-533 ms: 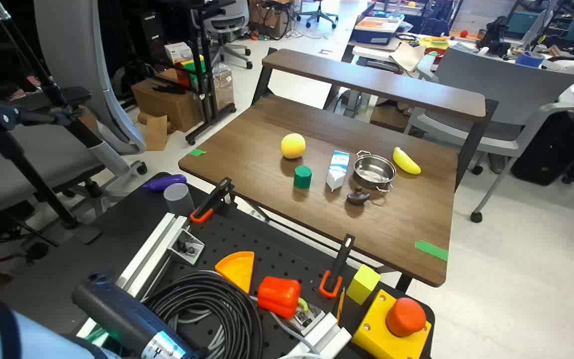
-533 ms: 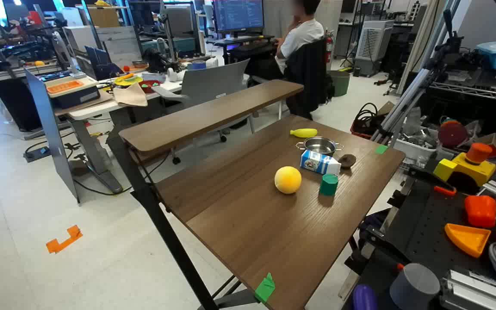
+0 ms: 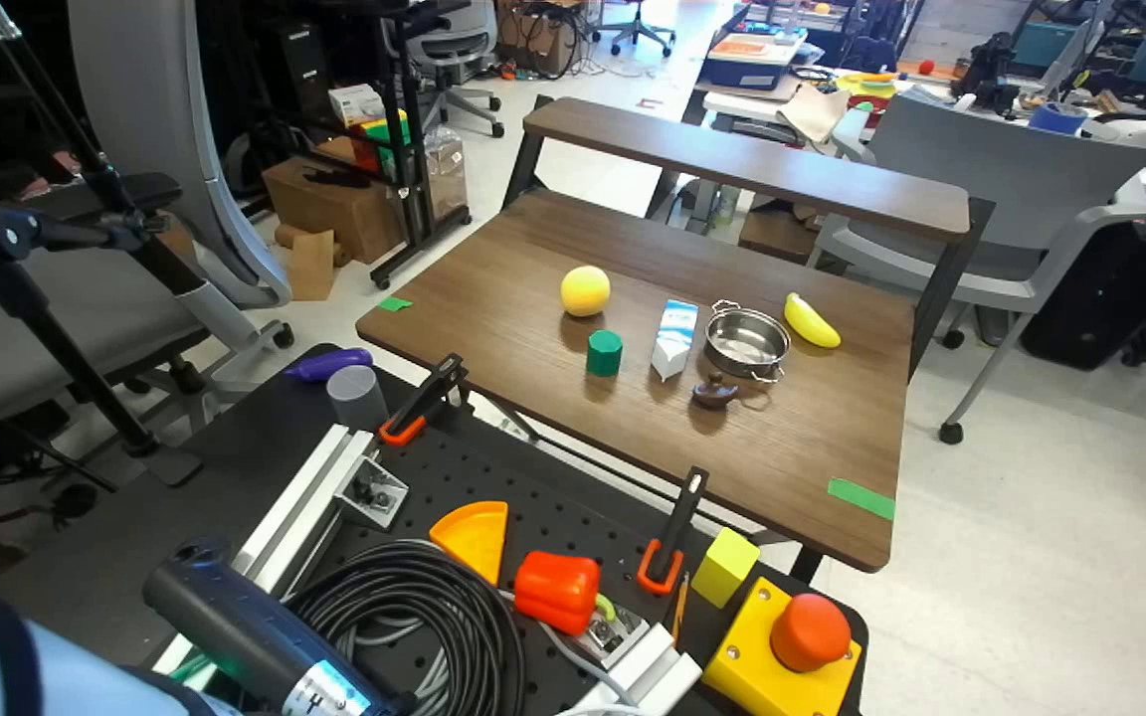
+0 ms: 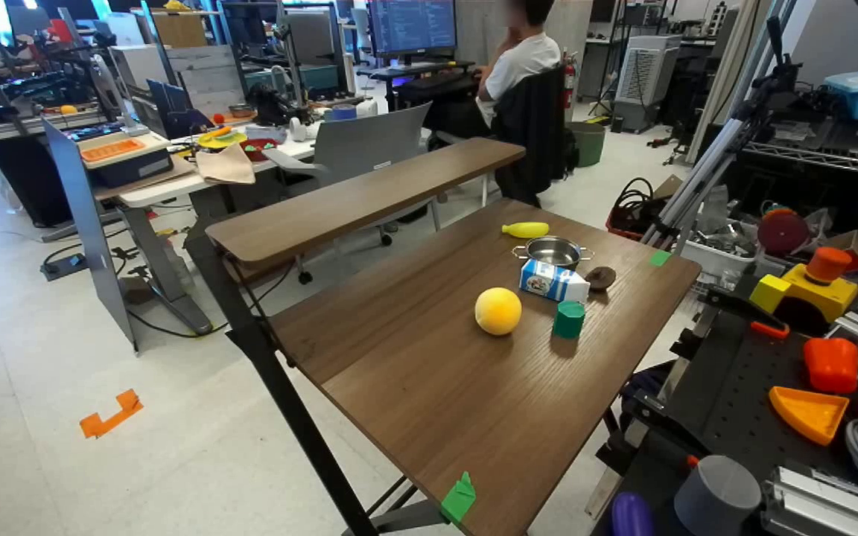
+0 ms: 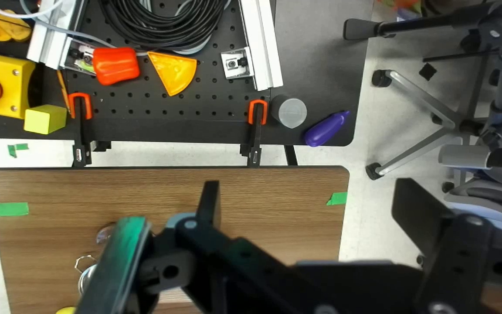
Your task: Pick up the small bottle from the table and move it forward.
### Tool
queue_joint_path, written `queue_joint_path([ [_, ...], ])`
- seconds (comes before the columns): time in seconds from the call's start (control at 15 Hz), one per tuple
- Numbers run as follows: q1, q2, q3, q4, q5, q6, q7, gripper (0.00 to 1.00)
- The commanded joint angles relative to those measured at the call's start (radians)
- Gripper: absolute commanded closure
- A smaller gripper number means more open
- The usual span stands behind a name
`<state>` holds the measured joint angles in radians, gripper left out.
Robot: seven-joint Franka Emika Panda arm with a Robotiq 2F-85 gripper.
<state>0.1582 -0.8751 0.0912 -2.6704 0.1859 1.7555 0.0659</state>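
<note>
The thing closest to the small bottle is a white-and-blue carton-shaped container [image 3: 674, 340]. It lies on its side on the dark brown table [image 3: 493, 278], with its peaked white end toward the black pegboard bench. It also shows in an exterior view [image 4: 554, 282], between the pot and the green block. In the wrist view it does not show; the gripper's parts cover that area. My gripper [image 5: 307, 196] is open with nothing between its fingers. It hangs high above the table [image 5: 277, 226] and is out of view in both exterior views.
Around the container are a yellow ball [image 3: 585, 291], a green block [image 3: 604, 353], a metal pot [image 3: 746, 342], a small dark object [image 3: 714, 392] and a yellow banana [image 3: 812, 321]. A raised shelf [image 3: 742, 164] spans the table's far side. Clamps [image 5: 255, 131] stick out from the bench [image 5: 168, 113].
</note>
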Motion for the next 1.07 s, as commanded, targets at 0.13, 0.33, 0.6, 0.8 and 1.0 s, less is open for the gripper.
queue_joint_path([
  [0.13, -0.067, 0.129, -0.036, -0.004, 0.016, 0.084, -0.005, 0.0],
  [0.33, -0.133, 0.278, -0.112, -0.004, 0.037, 0.195, -0.015, 0.0],
  [0.6, -0.18, 0.532, -0.215, 0.037, 0.126, 0.334, -0.05, 0.0],
  [0.8, -0.19, 0.724, -0.253, 0.09, 0.26, 0.424, -0.048, 0.0],
  [1.0, -0.201, 0.918, -0.247, 0.172, 0.414, 0.57, -0.026, 0.0],
])
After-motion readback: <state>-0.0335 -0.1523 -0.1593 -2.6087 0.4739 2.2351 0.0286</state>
